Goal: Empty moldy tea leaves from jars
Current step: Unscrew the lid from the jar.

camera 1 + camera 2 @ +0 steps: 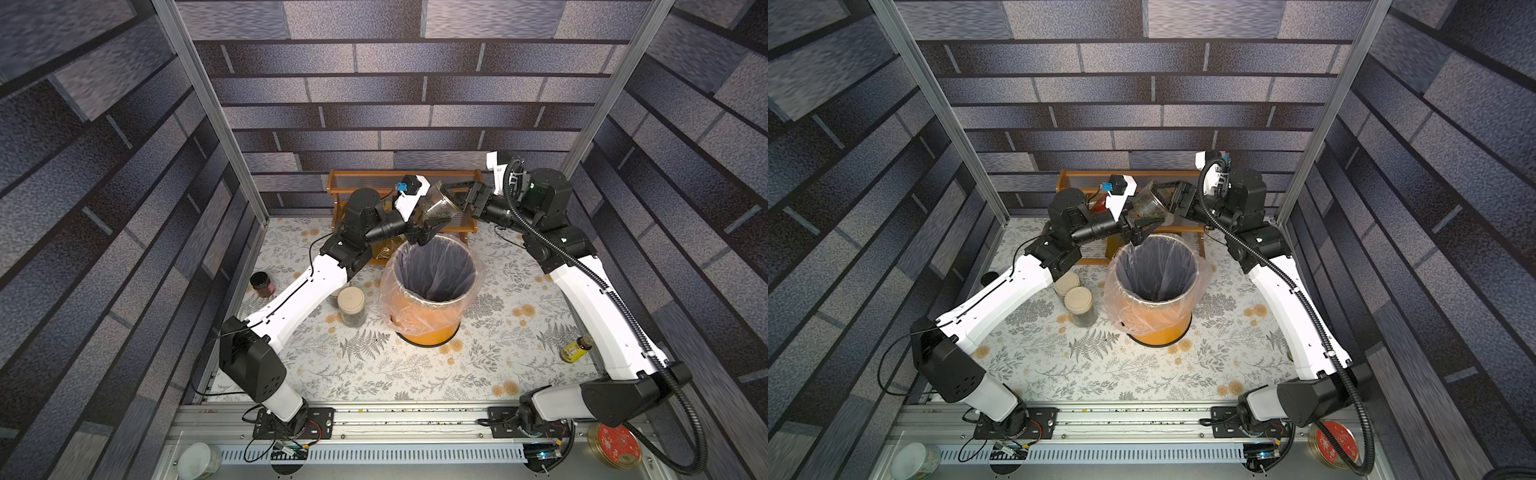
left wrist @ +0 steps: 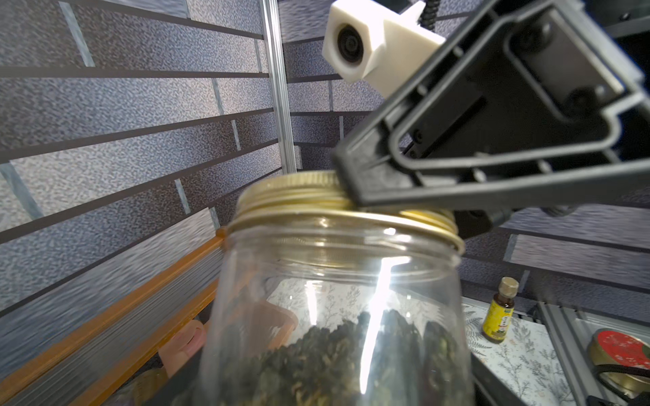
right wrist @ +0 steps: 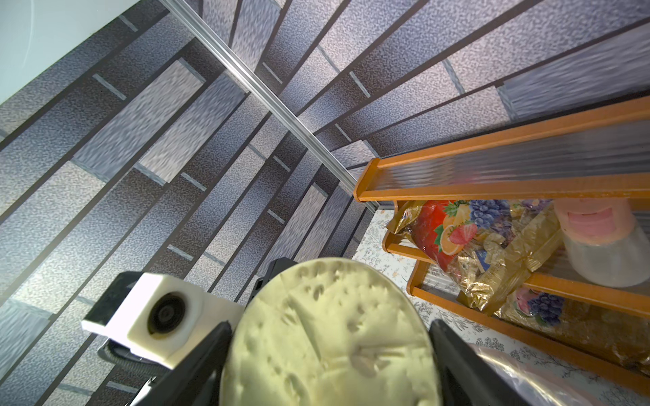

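A clear glass jar (image 1: pixel 440 203) (image 1: pixel 1148 201) hangs tilted above the far rim of the orange bin (image 1: pixel 428 328) (image 1: pixel 1158 328). Dark green-brown tea leaves (image 2: pixel 316 362) fill its lower part. My right gripper (image 1: pixel 455 199) (image 3: pixel 330 325) is shut on the jar's cream lid (image 3: pixel 327 344), whose rim looks gold (image 2: pixel 292 197) in the left wrist view. My left gripper (image 1: pixel 432 230) (image 1: pixel 1144 230) is at the jar's base, shut on the glass body (image 2: pixel 334 298); its fingers are mostly hidden. Two more jars (image 1: pixel 1077 301) (image 1: pixel 1066 283) with cream lids stand left of the bin.
A wooden rack (image 1: pixel 361 176) with snack bags (image 3: pixel 475 239) stands at the back wall behind the bin. A dark jar (image 1: pixel 262 284) sits at the left edge, a yellow bottle (image 1: pixel 575 349) at the right edge, a red tin (image 1: pixel 617 444) at the front right.
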Robot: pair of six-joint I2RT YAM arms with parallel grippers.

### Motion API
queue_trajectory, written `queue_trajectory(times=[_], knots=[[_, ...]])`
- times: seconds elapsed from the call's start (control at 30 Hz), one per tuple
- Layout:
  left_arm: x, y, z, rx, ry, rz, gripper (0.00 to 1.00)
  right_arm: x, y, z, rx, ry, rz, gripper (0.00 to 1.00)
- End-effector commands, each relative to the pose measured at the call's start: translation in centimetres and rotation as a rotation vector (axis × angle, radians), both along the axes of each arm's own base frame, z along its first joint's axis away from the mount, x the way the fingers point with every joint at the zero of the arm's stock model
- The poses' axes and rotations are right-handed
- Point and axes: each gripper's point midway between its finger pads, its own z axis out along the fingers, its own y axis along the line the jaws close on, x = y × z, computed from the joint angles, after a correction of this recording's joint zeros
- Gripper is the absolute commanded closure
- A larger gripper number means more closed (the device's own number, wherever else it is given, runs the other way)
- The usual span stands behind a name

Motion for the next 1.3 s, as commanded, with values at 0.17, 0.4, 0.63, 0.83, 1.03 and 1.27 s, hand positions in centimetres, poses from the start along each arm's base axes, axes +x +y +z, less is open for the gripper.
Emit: queue_trajectory(times=[0.17, 0.4, 0.63, 0.83, 1.03, 1.27], knots=[[0.9, 3.5, 7.3, -0.198, 0.063, 0.003, 0.66, -2.7, 2.1, -1.8, -0.080, 0.042, 0.193, 0.29], [1.8, 4.1, 7.4, -0.238, 0.187, -0.081, 0.67, -2.3, 2.6, -1.9, -0.125, -0.010, 0.230, 0.28], [1.7, 4.4, 7.6, -0.241, 0.232, -0.152, 0.66, -1.6, 3.2, -2.5, -0.181, -0.047, 0.264, 0.29], [1.2, 4.6, 7.9, -0.244, 0.251, -0.237, 0.67, -1.1, 3.7, -2.2, -0.206, -0.093, 0.309, 0.29], [1.0, 4.7, 8.0, -0.250, 0.228, -0.291, 0.68, 0.0, 3.5, -1.3, -0.185, -0.120, 0.326, 0.29], [1.2, 4.6, 8.2, -0.267, 0.196, -0.367, 0.68, 0.5, 3.7, -0.2, -0.167, -0.160, 0.380, 0.29]])
